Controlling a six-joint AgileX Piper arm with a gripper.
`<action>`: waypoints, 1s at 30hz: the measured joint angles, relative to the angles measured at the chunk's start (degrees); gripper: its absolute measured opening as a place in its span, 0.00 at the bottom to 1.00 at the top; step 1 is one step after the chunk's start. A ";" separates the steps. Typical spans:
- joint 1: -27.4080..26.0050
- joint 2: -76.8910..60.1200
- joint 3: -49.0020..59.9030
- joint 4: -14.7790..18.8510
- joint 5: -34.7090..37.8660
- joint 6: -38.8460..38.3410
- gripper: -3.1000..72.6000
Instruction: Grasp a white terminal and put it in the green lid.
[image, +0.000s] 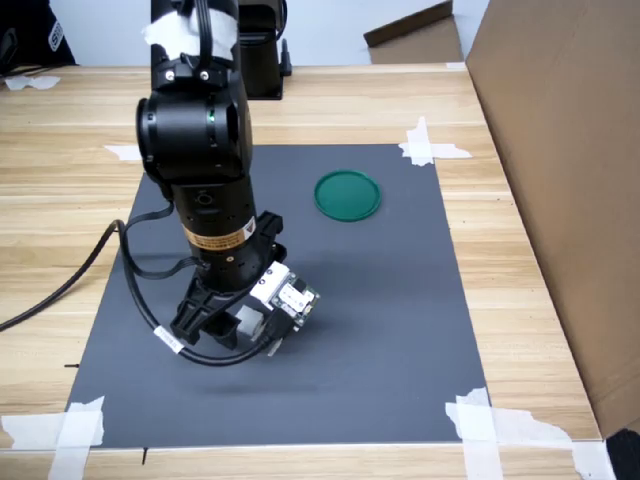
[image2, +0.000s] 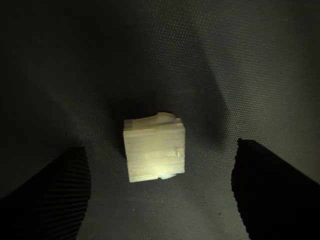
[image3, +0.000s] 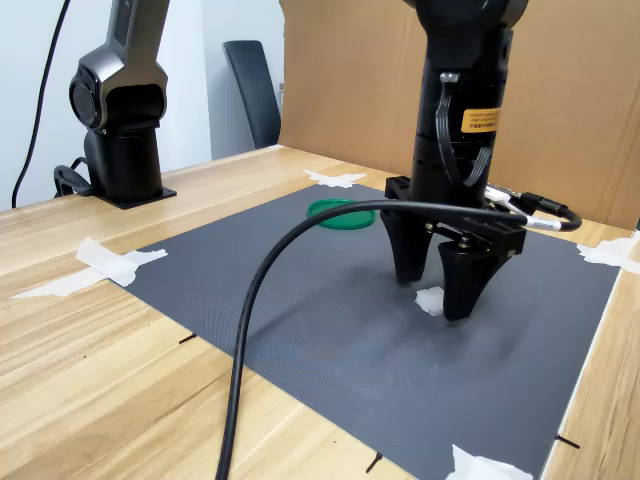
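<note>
White terminal (image2: 154, 147): I see it lying on the mat in the middle of the wrist view, a pale blocky cube; in the second exterior view it is a small white spot (image3: 430, 299) low between the fingers.
Gripper (image3: 436, 296): my fingers are spread and released, one dark fingertip (image2: 50, 192) on each side of the terminal, gaps on both sides, nothing grasped.
Green lid (image: 347, 194): flat on the mat, upper centre-right of the first exterior view, well apart from the gripper; I see open mat between the two.
Around it: a black cable (image3: 262, 300) loops from the arm across the lower left of the second exterior view; the arm's own black base (image3: 120, 120) stands at the upper left there.
Hard to make out: in the first exterior view the gripper partly covers the terminal; I cannot tell from any view whether the fingertips touch the mat.
Surface: dark grey mat (image: 380, 300), taped at its corners with white tape strips (image: 430, 145) onto a light wooden table (image: 520, 260).
Room: brown cardboard panels (image: 570, 180) along the first exterior view's right edge, pale wall behind.
</note>
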 joint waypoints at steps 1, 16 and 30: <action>0.00 0.00 -0.13 0.00 -0.06 0.00 0.95; 0.00 1.41 -0.32 0.45 0.81 0.00 0.89; 0.00 1.72 -0.44 0.69 1.83 2.57 0.40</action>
